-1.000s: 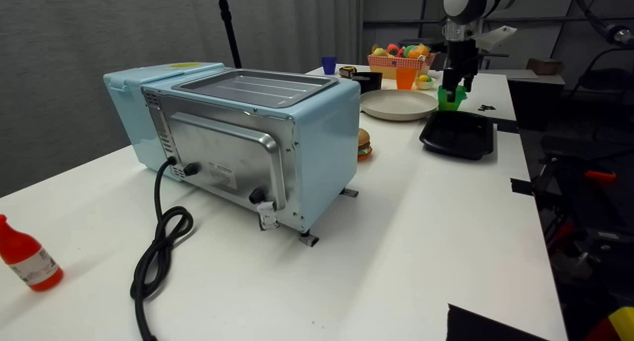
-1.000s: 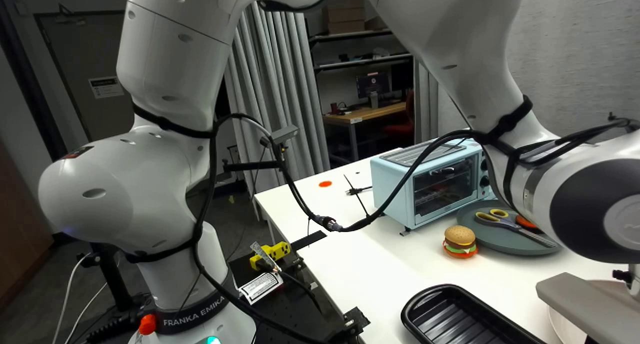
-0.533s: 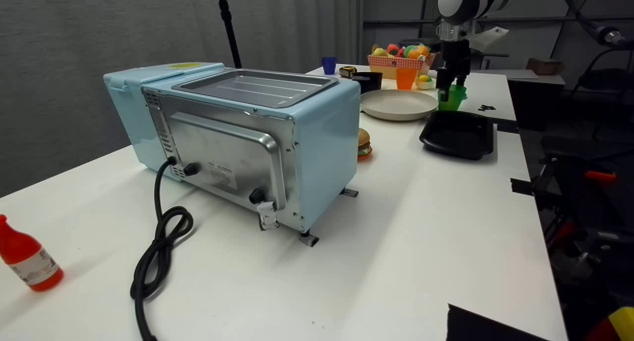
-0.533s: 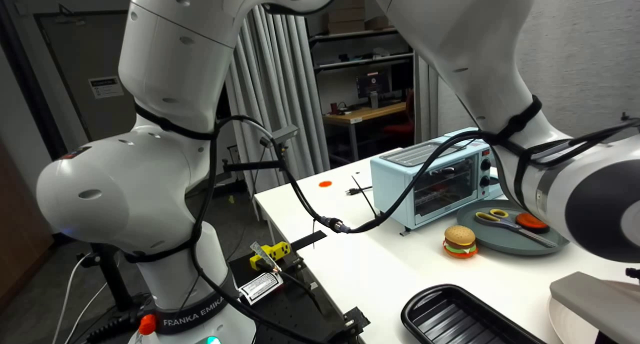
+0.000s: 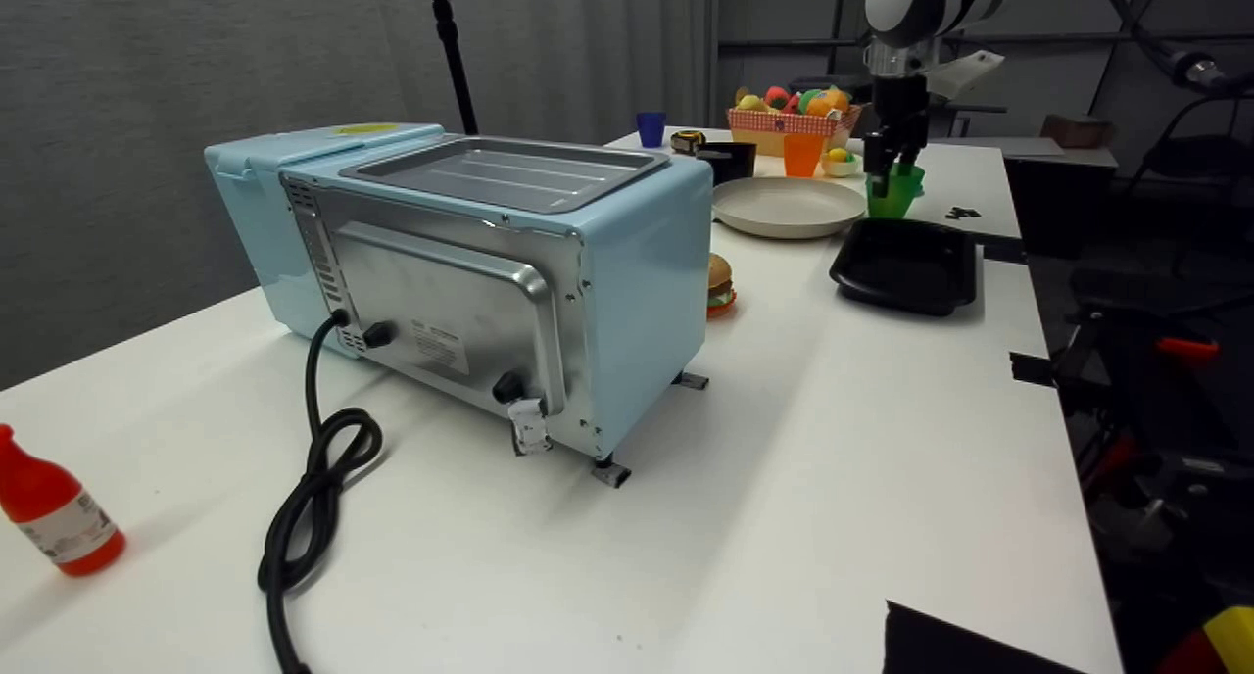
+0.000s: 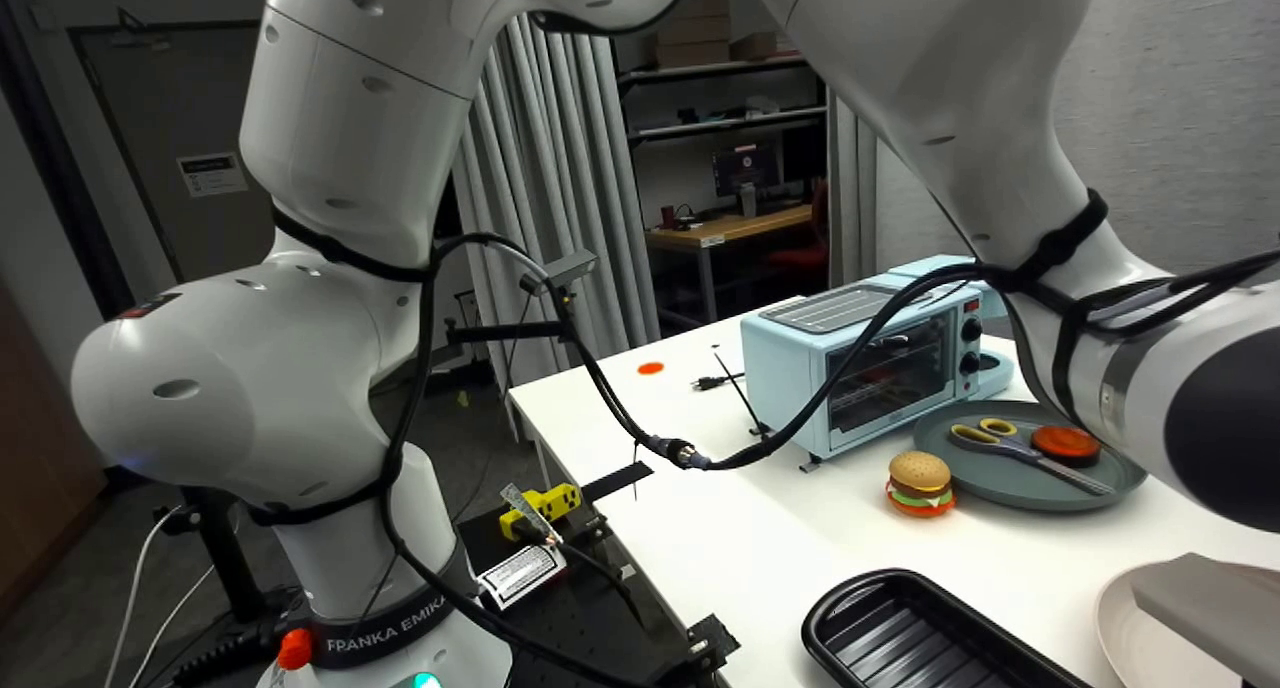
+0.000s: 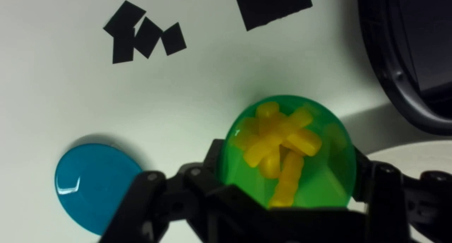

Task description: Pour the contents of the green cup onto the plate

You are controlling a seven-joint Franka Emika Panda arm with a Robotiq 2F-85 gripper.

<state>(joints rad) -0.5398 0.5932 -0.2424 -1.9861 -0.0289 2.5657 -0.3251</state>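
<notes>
The green cup [image 5: 890, 205] stands upright on the white table, beside the plate and the black dish. In the wrist view the cup [image 7: 317, 186] holds several yellow pieces. The pale plate [image 5: 784, 206] lies flat beside it; part of it shows in an exterior view [image 6: 1130, 623] and at the wrist view's right edge [image 7: 420, 156]. My gripper [image 5: 894, 177] points down at the cup. In the wrist view its fingers [image 7: 287, 169] are spread wide, one on each side of the cup; I cannot tell whether they touch it. The fingers are out of frame in an exterior view.
A black dish [image 5: 906, 270] sits close to the cup and plate. A blue round object [image 7: 97, 186] lies beside the cup. An orange cup [image 5: 802, 155], a fruit basket [image 5: 784, 133], a toy burger [image 6: 920, 484], a grey plate [image 6: 1000, 493] and the toaster oven [image 6: 800, 368] stand around.
The gripper has shifted slightly toward the plate side, around the cup. In an exterior view the arm has reached further right. The cup and plate have not visibly moved.
</notes>
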